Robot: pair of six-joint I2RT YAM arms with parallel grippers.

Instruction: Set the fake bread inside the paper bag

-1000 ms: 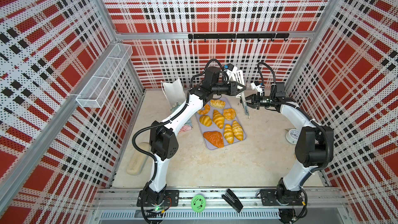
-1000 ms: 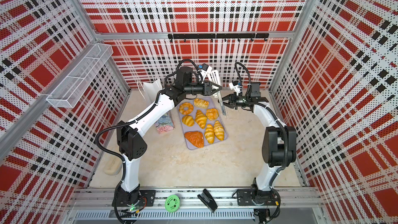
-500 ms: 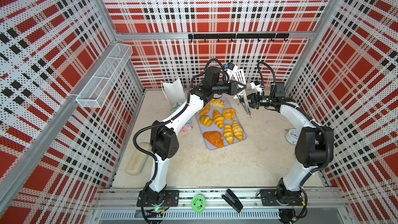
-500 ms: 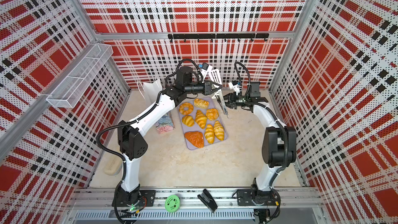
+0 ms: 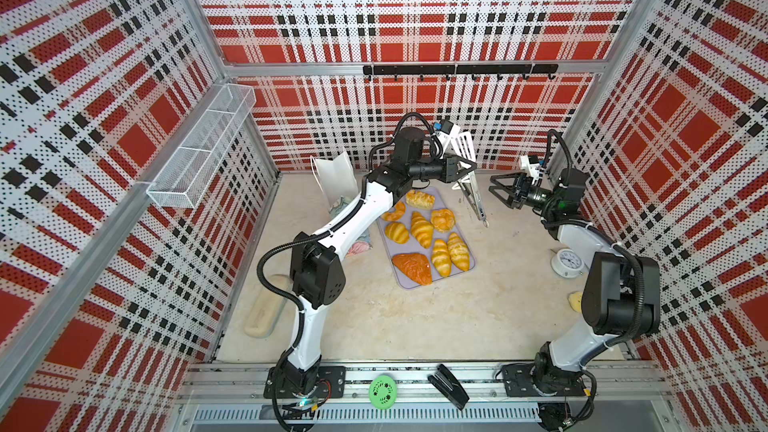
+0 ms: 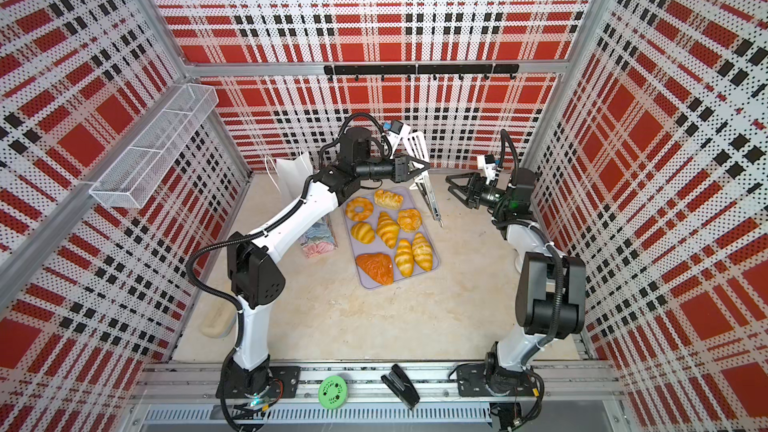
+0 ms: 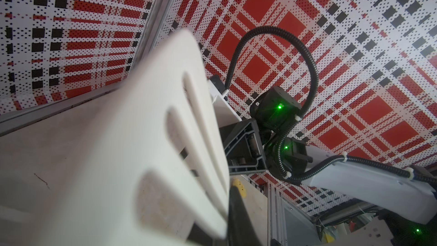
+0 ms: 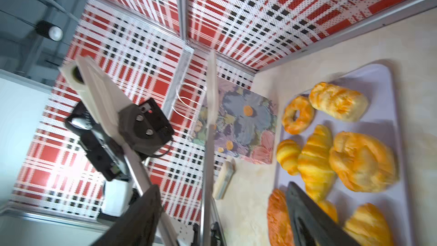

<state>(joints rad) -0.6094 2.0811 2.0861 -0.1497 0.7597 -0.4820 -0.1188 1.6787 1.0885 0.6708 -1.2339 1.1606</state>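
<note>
Tool-readying step, I judge: the left jaws clench white tongs, the right jaws gape empty nearby. All the fake bread lies on the lilac tray; the paper bag stands behind the left arm, which bars the way. Next, the tongs must reach a pastry.

In both top views the left arm covers the lower part of the paper bag. In a top view it hides half the ring doughnut too. The left wrist view shows the white tongs blurry and cut off. The right wrist view is blurry, and one of the fingers of the right gripper covers part of the brown triangle. A yellow thing peeks from behind the right arm; I cannot tell what it is.
</note>
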